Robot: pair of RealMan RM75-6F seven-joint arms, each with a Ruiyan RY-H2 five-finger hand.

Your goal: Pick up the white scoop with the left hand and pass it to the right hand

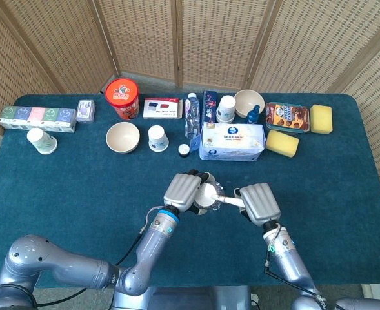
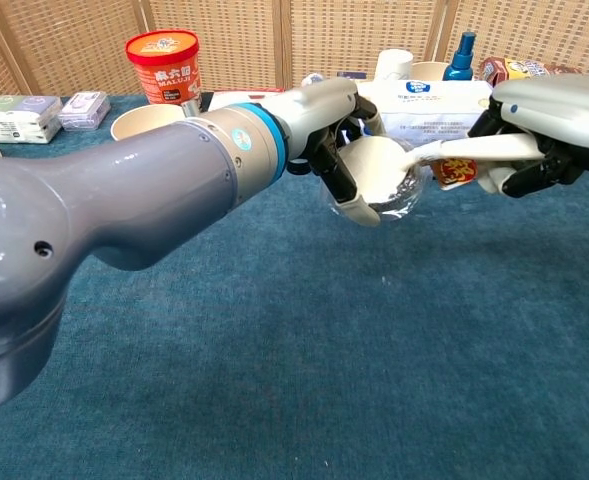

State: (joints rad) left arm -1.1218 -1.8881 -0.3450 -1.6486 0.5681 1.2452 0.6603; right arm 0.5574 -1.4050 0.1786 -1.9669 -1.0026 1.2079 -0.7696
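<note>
The white scoop (image 1: 209, 195) hangs above the blue table (image 1: 80, 187), near its front middle. My left hand (image 1: 183, 189) grips the scoop's round bowl (image 2: 374, 168), which is wrapped in clear film. My right hand (image 1: 260, 202) has its fingers curled around the handle (image 2: 474, 148), with the far end hidden inside the hand. In the chest view the left hand (image 2: 324, 115) and right hand (image 2: 554, 120) sit level, and an orange label (image 2: 454, 172) dangles from the handle between them.
Behind the hands lies a white tissue box (image 1: 232, 141), with a yellow sponge (image 1: 282, 143) to its right. A beige bowl (image 1: 123, 137), a paper cup (image 1: 158, 137), a water bottle (image 1: 191, 116) and a red tub (image 1: 123, 97) stand further back left.
</note>
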